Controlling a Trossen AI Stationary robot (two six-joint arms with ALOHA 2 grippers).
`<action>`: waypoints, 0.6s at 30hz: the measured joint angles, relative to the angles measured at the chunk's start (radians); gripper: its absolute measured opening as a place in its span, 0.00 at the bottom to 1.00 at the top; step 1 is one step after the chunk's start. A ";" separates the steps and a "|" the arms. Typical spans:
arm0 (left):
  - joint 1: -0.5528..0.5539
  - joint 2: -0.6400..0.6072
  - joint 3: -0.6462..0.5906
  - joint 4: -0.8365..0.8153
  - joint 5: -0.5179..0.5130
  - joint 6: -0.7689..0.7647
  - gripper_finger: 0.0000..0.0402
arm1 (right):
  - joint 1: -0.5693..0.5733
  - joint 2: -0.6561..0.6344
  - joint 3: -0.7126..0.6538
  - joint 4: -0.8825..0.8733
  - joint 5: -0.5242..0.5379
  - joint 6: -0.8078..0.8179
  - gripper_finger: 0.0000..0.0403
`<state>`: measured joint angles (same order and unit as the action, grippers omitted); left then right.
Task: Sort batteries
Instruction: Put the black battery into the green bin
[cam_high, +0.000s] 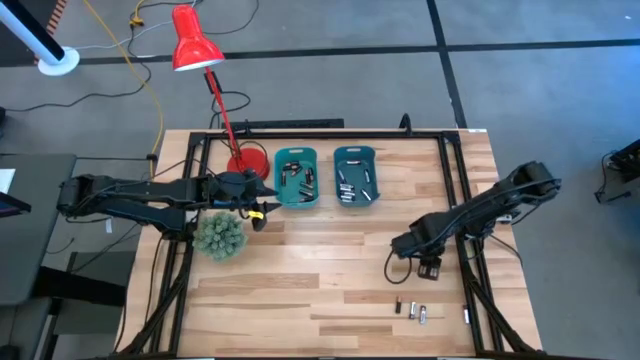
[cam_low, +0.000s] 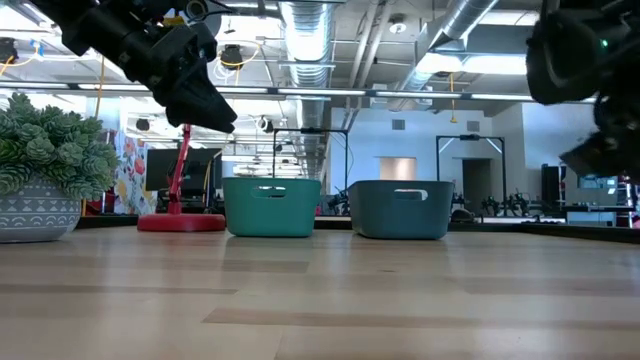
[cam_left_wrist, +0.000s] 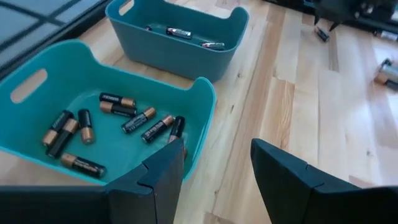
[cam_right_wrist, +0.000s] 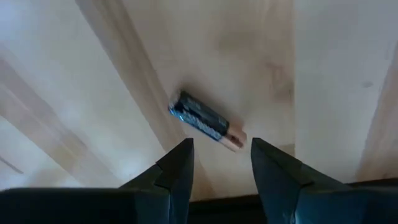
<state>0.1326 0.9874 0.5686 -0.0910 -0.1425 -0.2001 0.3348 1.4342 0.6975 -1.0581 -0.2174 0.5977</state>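
Two teal bins stand side by side at the table's far middle. The left bin (cam_high: 296, 178) (cam_left_wrist: 199, 106) holds several black-and-copper batteries (cam_left_wrist: 134, 118). The right bin (cam_high: 355, 175) (cam_left_wrist: 186, 56) holds several more batteries (cam_left_wrist: 180, 32). My left gripper (cam_high: 255, 208) (cam_left_wrist: 217, 165) hovers open just left of the left bin. My right gripper (cam_high: 400, 245) (cam_right_wrist: 221, 155) points down, open, over one black-and-copper battery (cam_right_wrist: 208, 122) that lies flat on the wood just beyond its fingertips. Three loose batteries (cam_high: 412, 310) lie near the front edge.
A spiky green plant (cam_high: 219, 236) in a patterned pot (cam_low: 40, 215) sits by my left arm. A red desk lamp (cam_high: 195, 45) stands with its base (cam_high: 247, 160) left of the bins. A black frame (cam_high: 465, 200) runs along the table's sides.
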 joint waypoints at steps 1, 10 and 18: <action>0.000 0.000 0.000 0.000 0.000 -0.022 0.46 | 0.005 0.011 0.000 -0.009 -0.001 -0.026 0.42; 0.000 0.018 0.000 -0.002 0.000 -0.142 0.46 | 0.050 0.131 0.003 0.082 0.028 -0.160 0.42; 0.000 0.070 0.000 0.002 -0.001 -0.158 0.46 | 0.048 0.238 0.019 0.086 0.035 -0.185 0.22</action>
<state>0.1326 1.0573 0.5682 -0.0895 -0.1432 -0.3576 0.3828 1.6722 0.7169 -0.9725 -0.1826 0.4132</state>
